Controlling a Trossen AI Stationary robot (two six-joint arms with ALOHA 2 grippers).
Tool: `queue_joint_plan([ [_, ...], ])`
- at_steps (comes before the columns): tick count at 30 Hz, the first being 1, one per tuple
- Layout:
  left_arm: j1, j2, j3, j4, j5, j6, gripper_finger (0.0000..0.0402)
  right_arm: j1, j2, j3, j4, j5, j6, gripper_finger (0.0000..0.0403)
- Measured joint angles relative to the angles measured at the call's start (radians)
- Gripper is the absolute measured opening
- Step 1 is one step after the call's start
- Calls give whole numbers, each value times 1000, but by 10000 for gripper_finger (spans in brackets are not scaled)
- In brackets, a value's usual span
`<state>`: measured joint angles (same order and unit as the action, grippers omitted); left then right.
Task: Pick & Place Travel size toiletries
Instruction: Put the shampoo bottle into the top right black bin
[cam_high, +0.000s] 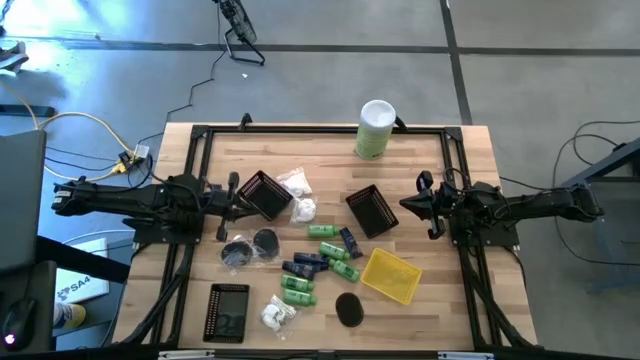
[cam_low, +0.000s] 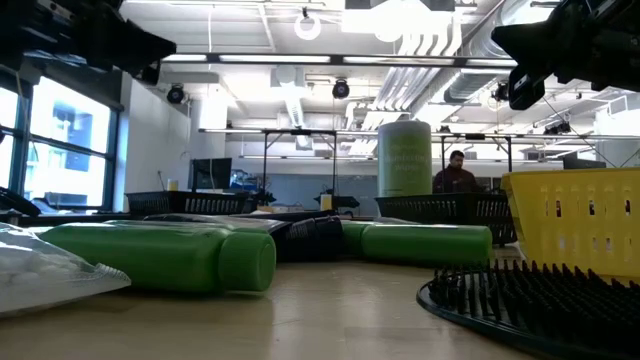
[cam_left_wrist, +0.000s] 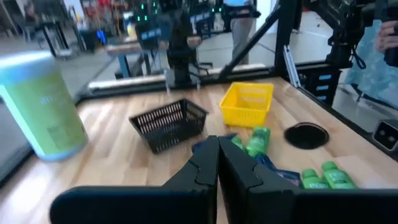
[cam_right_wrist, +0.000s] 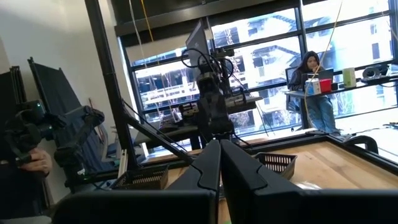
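The left gripper sits at nine o'clock, its fingers pressed together and apparently empty. The right gripper at three o'clock points inward, fingers closed too.

I worked in what looked like a robotics lab. Exposed ceiling ducts and big windows surrounded my wooden table.

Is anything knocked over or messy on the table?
Yes. Two black baskets stand upright but turned at an angle, and the yellow basket sits crooked. Green bottles, navy tubes and white packets are scattered loose between them, none inside a basket.
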<state>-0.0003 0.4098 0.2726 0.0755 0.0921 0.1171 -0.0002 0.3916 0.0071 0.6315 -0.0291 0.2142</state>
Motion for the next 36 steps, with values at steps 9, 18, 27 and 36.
queue_joint_plan([
  [9, 0, 0, -112, 159, 3, 5, 1, 0, 0, 0, 0, 0, -24, 5],
  [18, 0, -22, -185, 265, -11, -17, 1, 0, 0, 0, 1, 56, 24, 5],
  [27, 0, -21, -185, 263, -16, -29, 1, 0, 52, 65, -58, 53, 24, 2],
  [36, 0, -21, -185, 263, -16, -55, 1, 0, 215, 179, -113, 45, 18, 2],
])
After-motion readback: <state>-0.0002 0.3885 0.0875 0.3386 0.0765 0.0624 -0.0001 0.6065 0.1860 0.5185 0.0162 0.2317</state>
